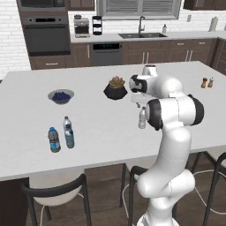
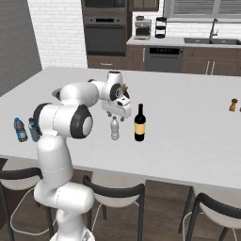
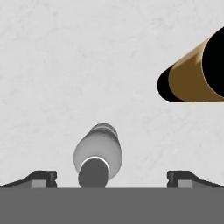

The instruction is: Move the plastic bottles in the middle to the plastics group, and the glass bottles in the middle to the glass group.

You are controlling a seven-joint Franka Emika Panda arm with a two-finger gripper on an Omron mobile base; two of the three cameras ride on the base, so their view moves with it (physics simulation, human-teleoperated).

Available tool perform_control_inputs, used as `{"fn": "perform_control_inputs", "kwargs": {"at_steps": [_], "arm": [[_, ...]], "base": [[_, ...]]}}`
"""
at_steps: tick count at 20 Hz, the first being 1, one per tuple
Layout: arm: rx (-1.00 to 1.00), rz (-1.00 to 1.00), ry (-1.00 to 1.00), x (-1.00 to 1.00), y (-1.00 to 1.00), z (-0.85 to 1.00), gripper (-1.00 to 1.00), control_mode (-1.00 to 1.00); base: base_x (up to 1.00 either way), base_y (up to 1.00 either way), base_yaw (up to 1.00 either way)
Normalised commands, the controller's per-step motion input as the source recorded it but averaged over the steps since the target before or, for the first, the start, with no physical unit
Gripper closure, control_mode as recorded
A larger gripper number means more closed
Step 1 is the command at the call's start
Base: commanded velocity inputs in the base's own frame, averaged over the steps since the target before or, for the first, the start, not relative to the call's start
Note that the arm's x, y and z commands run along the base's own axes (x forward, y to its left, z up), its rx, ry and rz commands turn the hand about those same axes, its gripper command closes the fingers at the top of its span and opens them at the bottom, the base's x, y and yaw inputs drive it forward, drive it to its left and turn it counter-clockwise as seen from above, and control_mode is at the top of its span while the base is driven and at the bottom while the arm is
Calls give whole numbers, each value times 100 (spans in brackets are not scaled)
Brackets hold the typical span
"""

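My gripper (image 2: 116, 114) hangs open just above a clear plastic bottle (image 2: 114, 129) with a dark grey cap, standing mid-counter. In the hand view this bottle (image 3: 98, 154) is seen from above, between and slightly left of centre of my spread fingertips (image 3: 43, 178), untouched. A dark glass bottle (image 2: 139, 123) with a tan label stands just right of it, and also appears in the hand view (image 3: 192, 74). The clear bottle (image 1: 142, 118) peeks out beside my arm. At the left stand the plastics: a blue-label bottle (image 1: 54, 140) and a tinted blue, white-capped one (image 1: 66, 121). Two small shakers (image 1: 207, 82) stand far right.
A plant in a dark pot (image 1: 115, 88) stands behind the gripper, and a bowl of blueberries (image 1: 60, 96) sits to the left. Dark stools (image 2: 115, 193) line the counter's near edge. Ovens and a sink (image 1: 141, 34) run along the back wall.
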Motion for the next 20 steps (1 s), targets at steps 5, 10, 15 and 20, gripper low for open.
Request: {"fn": "perform_control_inputs", "kwargs": {"at_steps": [5,10,15,20], "arm": [[0,2,0,0,1,-14,-100,-100],[0,0,0,12,2,-2,-100,-100],[0,2,0,0,9,-4,-100,-100],[0,3,0,0,12,0,-100,-100]], "base": [[0,0,0],[0,0,0],[0,0,0],[0,0,0]]}}
